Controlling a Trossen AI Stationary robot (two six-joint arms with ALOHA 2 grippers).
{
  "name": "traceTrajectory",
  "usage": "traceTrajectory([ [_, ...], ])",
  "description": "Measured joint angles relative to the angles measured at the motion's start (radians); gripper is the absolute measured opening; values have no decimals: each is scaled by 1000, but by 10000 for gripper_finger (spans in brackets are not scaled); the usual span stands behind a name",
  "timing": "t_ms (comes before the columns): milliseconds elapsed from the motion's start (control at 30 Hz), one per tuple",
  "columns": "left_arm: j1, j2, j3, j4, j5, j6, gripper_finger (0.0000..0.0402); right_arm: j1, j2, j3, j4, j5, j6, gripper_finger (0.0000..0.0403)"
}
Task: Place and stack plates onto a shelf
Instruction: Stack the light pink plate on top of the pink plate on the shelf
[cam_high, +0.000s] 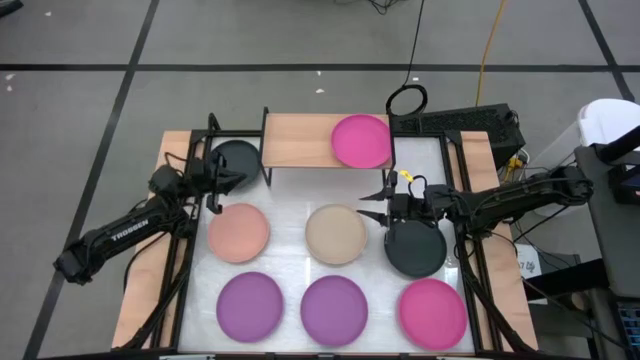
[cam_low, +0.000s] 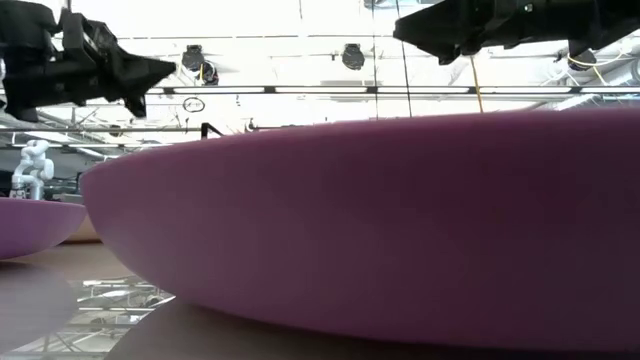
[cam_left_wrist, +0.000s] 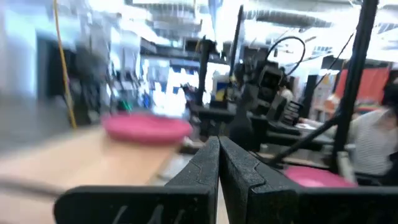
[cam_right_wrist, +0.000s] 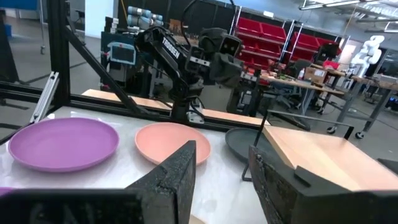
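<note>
The shelf (cam_high: 298, 140) stands at the table's far middle with a magenta plate (cam_high: 362, 141) resting on its right half. On the table lie a black plate (cam_high: 240, 158) left of the shelf, a peach plate (cam_high: 238, 232), a beige plate (cam_high: 336, 234), a second black plate (cam_high: 415, 250), two purple plates (cam_high: 250, 305) (cam_high: 334, 310) and a magenta plate (cam_high: 433, 312). My left gripper (cam_high: 222, 180) is shut and empty, raised over the far black plate's near left rim. My right gripper (cam_high: 373, 205) hovers open and empty between the beige plate and the shelf.
Black frame posts (cam_high: 212, 125) stand at the shelf's corners and along the table's wooden side edges. A cable loop (cam_high: 407, 99) lies on the floor behind the shelf. A seated person (cam_left_wrist: 373, 143) shows beyond the table. Bare white tabletop (cam_high: 290, 190) lies in front of the shelf.
</note>
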Motion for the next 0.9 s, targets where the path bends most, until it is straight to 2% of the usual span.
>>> traceTrajectory([
  [167,-18,0,0,-108,3,-171,12,0,0,0,-22,-2,10,128],
  [467,-28,0,0,-112,-45,-174,12,0,0,1,-25,-3,17,128],
  [567,-28,0,7,-39,-87,-149,12,0,0,1,-25,-3,16,128],
  [667,-33,0,79,-12,-9,-86,12,0,0,1,-23,-3,14,128],
  [767,-47,0,219,-172,37,7,12,0,0,1,-10,-3,13,128],
  [833,-60,2,336,-412,26,108,12,0,0,1,-8,-2,8,128],
  [900,-77,22,462,-677,-29,227,12,0,0,1,-10,-2,11,128],
])
